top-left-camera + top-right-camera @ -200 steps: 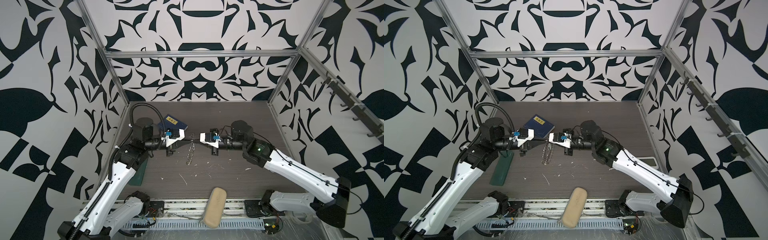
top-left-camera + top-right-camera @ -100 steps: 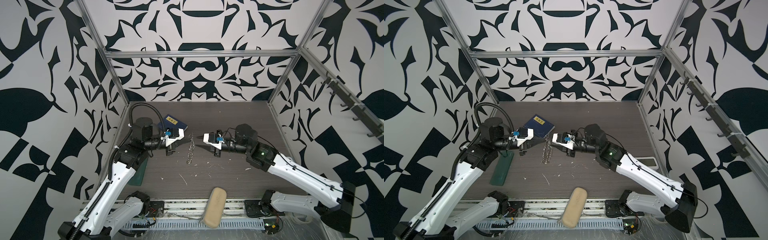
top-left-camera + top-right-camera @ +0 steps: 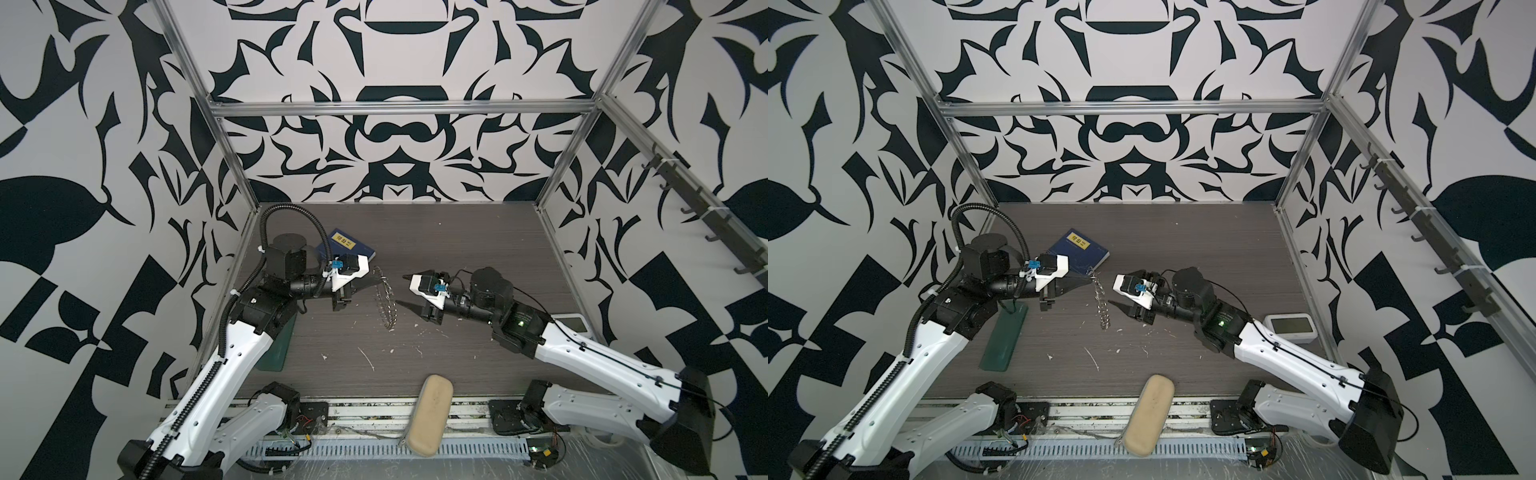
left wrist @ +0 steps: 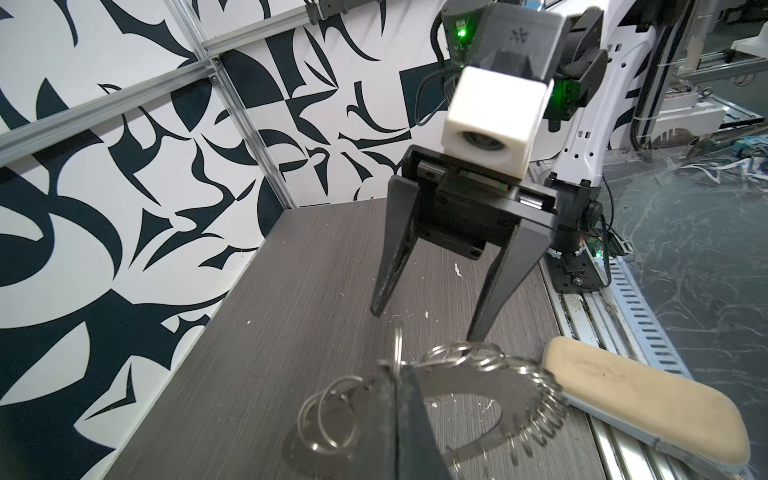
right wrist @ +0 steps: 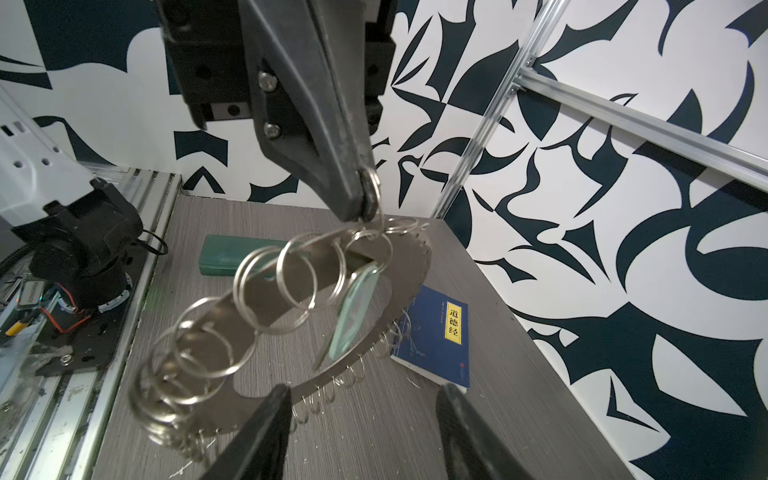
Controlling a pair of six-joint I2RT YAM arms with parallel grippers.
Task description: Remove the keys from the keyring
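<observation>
The keys (image 5: 358,305) hang on the keyring (image 5: 291,324). The mint-green tag dangles from a split ring (image 5: 374,245) near the top of the rim and crosses the centre hole, with the silver blade pointing down below it. The keyring itself hangs in the air, almost on edge in both top views (image 3: 385,301) (image 3: 1102,303). Many more wire rings are crowded along its rim. Its lowest edge hangs clear of the table (image 3: 457,249).

The left claw (image 5: 362,201) is at the top of the keyring. Its jaws are pressed together on the rim there, pinching a small wire ring, and the whole keyring hangs from that grip (image 4: 399,374) (image 3: 372,282). The right claw (image 4: 424,324) is just beside the keyring on the opposite side. Its jaws stand apart and empty, and neither finger touches the metal (image 3: 402,290) (image 5: 361,436).

Behind the keyring, toward the back wall, a blue book (image 3: 1079,249) with a yellow label lies flat. A green case (image 3: 1003,336) lies on the left arm's side of the keyring. A beige case (image 3: 430,409) lies in front of the keyring, over the table's front edge. A white device (image 3: 1289,328) sits well apart from the keyring on the right arm's side. White specks (image 3: 368,359) lie on the table in front of the keyring.
</observation>
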